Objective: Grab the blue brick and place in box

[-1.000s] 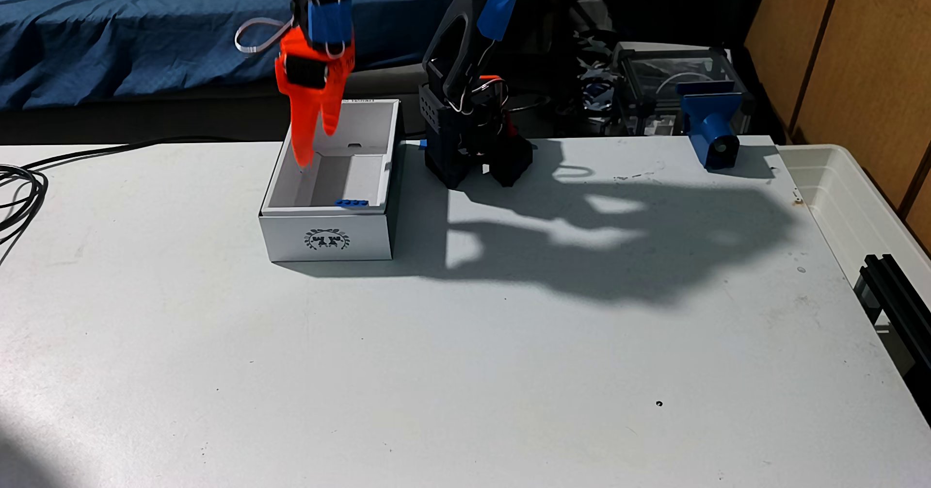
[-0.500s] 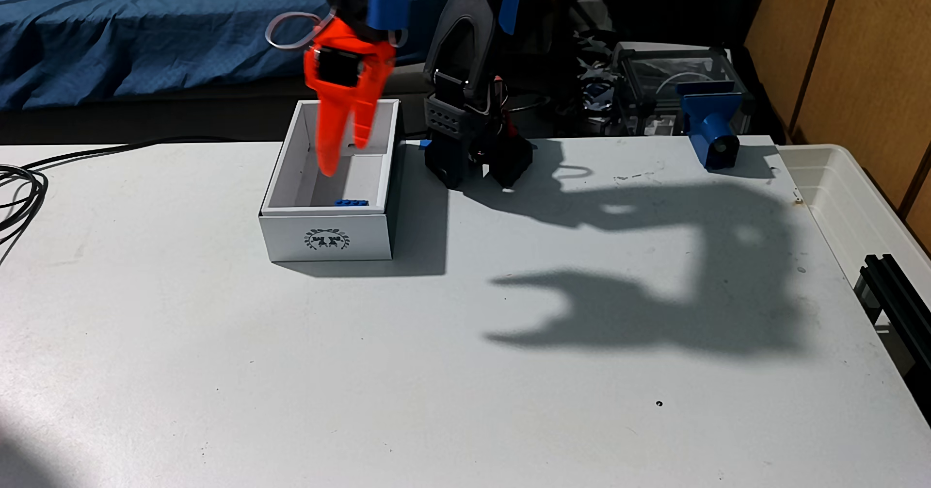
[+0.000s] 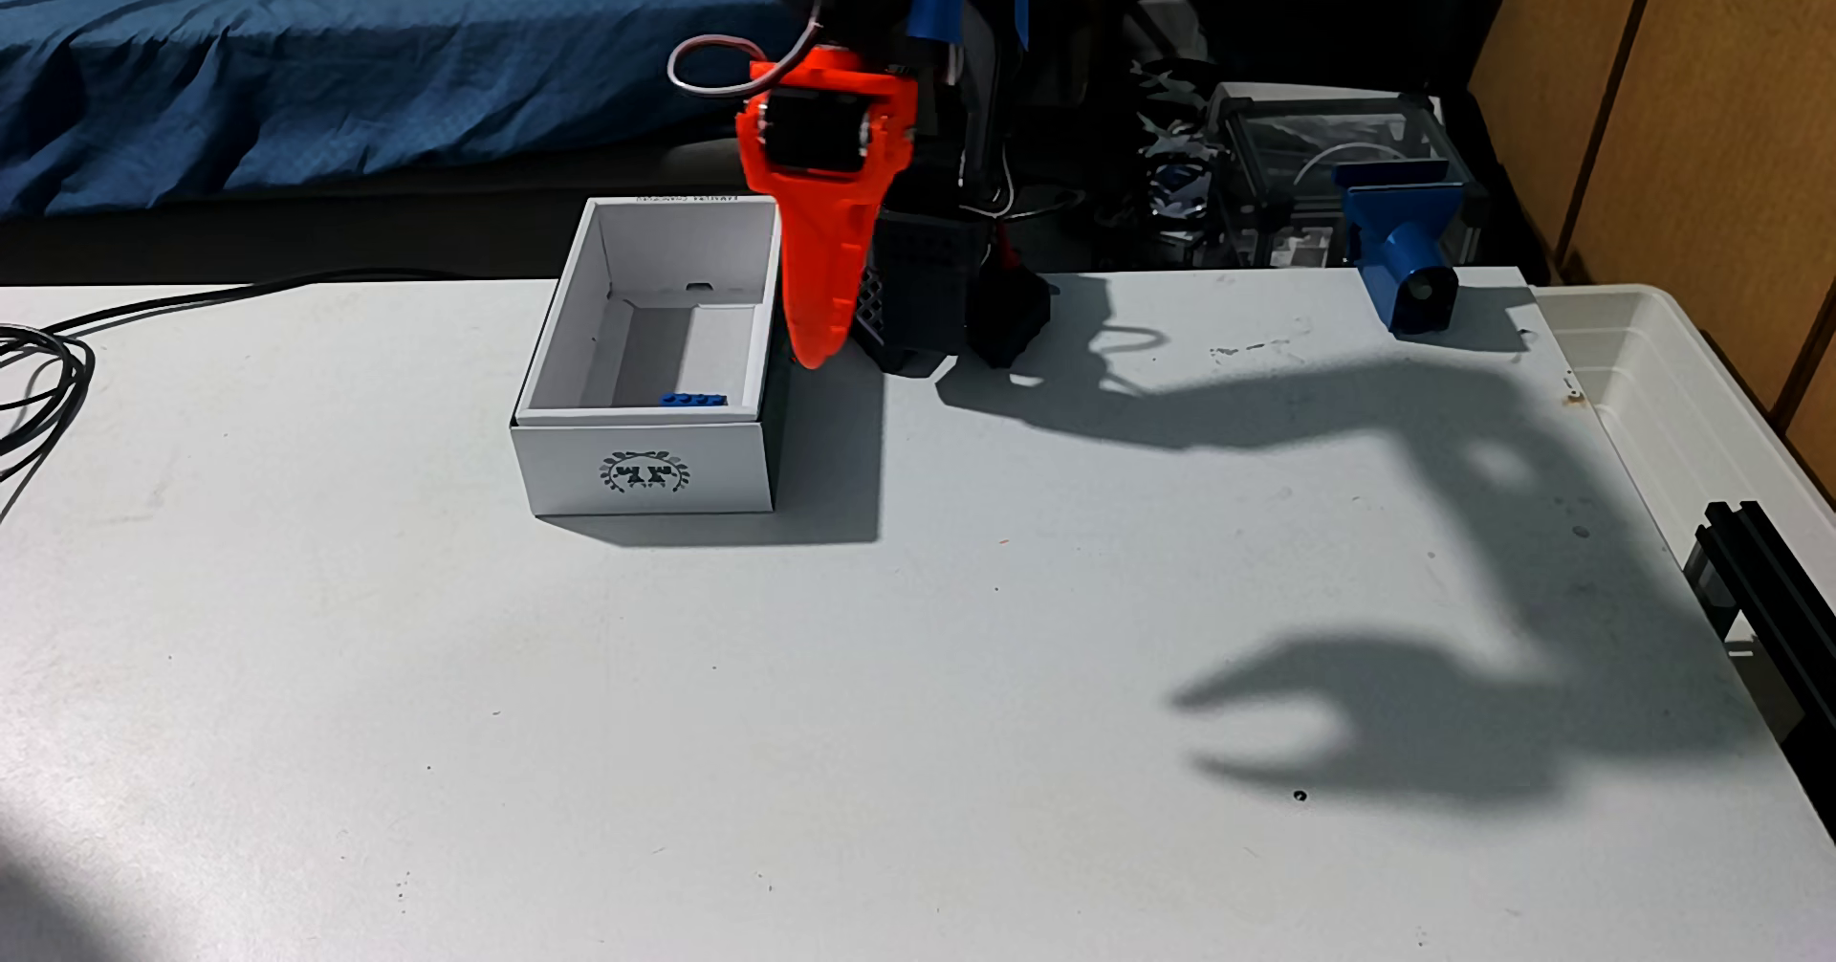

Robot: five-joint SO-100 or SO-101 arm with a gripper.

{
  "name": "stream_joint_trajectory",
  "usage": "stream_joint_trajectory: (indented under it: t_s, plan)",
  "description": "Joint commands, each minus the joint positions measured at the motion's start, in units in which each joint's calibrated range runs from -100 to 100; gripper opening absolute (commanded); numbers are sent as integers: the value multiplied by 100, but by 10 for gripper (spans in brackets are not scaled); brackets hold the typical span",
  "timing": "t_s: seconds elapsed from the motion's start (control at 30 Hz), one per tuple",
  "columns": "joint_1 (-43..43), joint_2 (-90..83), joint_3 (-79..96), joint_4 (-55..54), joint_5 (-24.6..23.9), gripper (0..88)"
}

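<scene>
The blue brick (image 3: 693, 399) lies inside the white box (image 3: 646, 470), against its front wall and right of the middle. The box stands lidless at the table's far left-centre, its wreath emblem facing the camera. My orange gripper (image 3: 818, 354) hangs point down just right of the box's right wall, above the table and in front of the arm's black base (image 3: 929, 312). I see it edge-on, so its fingers overlap. Its shadow on the table (image 3: 1292, 724) shows two prongs with a gap, so it is slightly open and holds nothing.
A blue printed block with a round hole (image 3: 1403, 262) stands at the far right edge. A translucent plastic bin (image 3: 1679, 406) adjoins the table's right side, with a black rail (image 3: 1768, 585) below it. Black cables (image 3: 40, 376) lie at the left edge.
The gripper has swung right, from above the box's interior to outside its right wall. Its shadow slid toward the front right. The brick stayed in the box.
</scene>
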Motion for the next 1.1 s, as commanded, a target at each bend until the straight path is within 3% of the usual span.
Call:
stream_joint_trajectory:
  t_s: [0.0,0.2,0.8,1.07]
  plan:
    - [-174,-160,-143,-267,-129,99]
    - [-493,-600,168,-621,-329,99]
    - [-879,-5606,4276,-2197,-276,99]
    - [-887,-6993,5607,-2301,-266,99]
